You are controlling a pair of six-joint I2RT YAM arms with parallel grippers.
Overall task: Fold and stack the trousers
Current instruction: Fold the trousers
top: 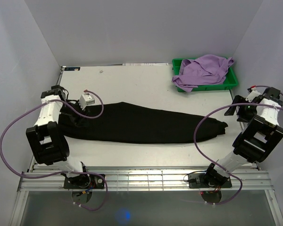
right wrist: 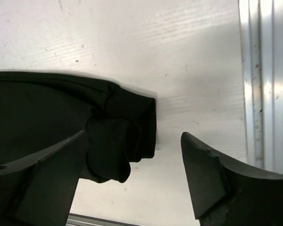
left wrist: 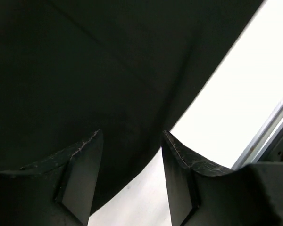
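Observation:
The black trousers [top: 141, 125] lie flat across the middle of the table, waist end at the left and leg ends at the right. My left gripper [top: 74, 118] hovers open over the left end. In the left wrist view it [left wrist: 132, 136] straddles the near edge of the fabric [left wrist: 85, 70], with nothing between the jaws but cloth edge and bare table. My right gripper [top: 235, 112] is open at the right end. In the right wrist view it [right wrist: 134, 136] stands over the bunched leg cuffs [right wrist: 122, 127], which lie close to its left finger [right wrist: 52, 174].
A green tray [top: 233, 80] at the back right holds a lilac purple garment [top: 203, 70]. White walls close in the table on three sides. A metal rail [top: 146, 176] runs along the near edge, and another shows in the right wrist view [right wrist: 259, 80].

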